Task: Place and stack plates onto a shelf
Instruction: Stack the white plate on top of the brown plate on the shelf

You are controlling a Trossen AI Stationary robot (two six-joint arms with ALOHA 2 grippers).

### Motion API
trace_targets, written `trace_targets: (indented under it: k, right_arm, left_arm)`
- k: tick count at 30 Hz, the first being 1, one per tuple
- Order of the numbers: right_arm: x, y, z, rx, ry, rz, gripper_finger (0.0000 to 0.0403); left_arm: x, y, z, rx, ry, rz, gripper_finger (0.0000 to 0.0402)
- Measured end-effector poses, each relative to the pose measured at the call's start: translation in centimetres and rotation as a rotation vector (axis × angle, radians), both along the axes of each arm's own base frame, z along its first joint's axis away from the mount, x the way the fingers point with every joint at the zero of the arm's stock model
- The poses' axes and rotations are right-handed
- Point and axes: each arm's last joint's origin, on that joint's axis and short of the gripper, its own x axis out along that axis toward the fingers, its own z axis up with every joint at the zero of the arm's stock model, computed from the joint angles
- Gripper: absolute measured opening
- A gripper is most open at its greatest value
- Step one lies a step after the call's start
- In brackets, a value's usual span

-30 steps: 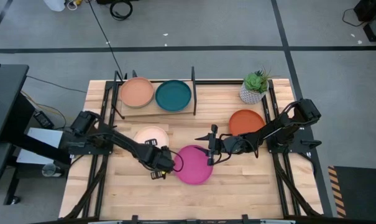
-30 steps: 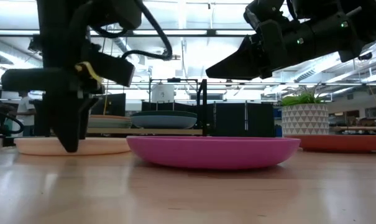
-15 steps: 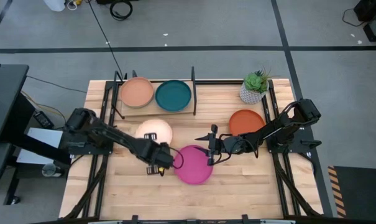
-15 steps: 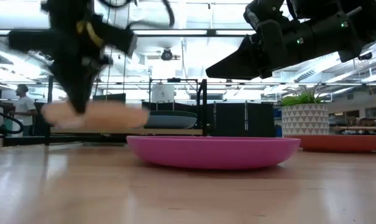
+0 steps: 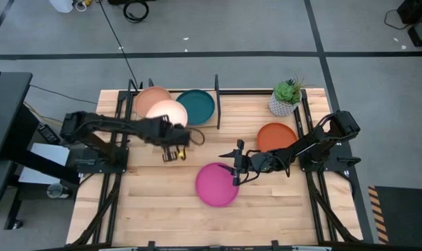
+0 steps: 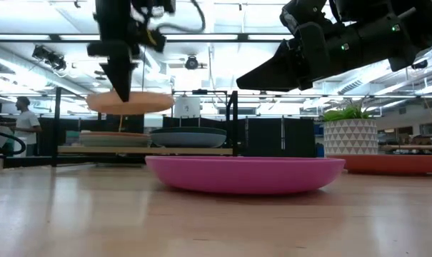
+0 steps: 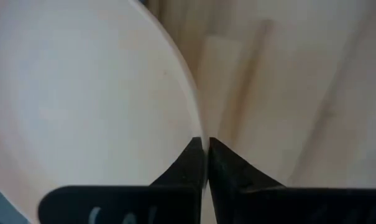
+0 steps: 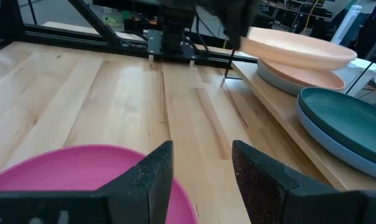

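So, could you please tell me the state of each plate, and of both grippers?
cream plate: held in the air, above the shelf's tan plate
tan plate: on shelf
dark teal plate: on shelf
magenta plate: on table
orange-red plate: on table
left gripper: shut on cream plate
right gripper: open, empty

Both arms reached inward.
The left pincer (image 5: 173, 141) was raised and clamped; the right pincer (image 5: 236, 162) stood open, low.

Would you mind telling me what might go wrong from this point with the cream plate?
The left gripper pinches the cream plate only at its rim, so it might tilt or slip. It hangs above the tan plate on the shelf, beside the dark teal plate, and could land off-centre or knock that neighbour.
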Motion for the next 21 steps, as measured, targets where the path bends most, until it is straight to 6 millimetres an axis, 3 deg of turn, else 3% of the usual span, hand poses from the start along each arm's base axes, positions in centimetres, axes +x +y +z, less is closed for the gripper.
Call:
trace_targets:
  k: [10, 21]
  right_arm:
    - [0.0, 0.0, -0.1, -0.003, 0.010, 0.001, 0.0171]
    - [-0.2, 0.7, -0.2, 0.016, 0.020, 0.019, 0.0171]
  left_arm:
    - [-1.8, 8.8, -2.0, -0.017, 0.120, 0.083, 0.0015]
    - [-4.1, 13.5, -3.9, -0.072, 0.119, 0.159, 0.0016]
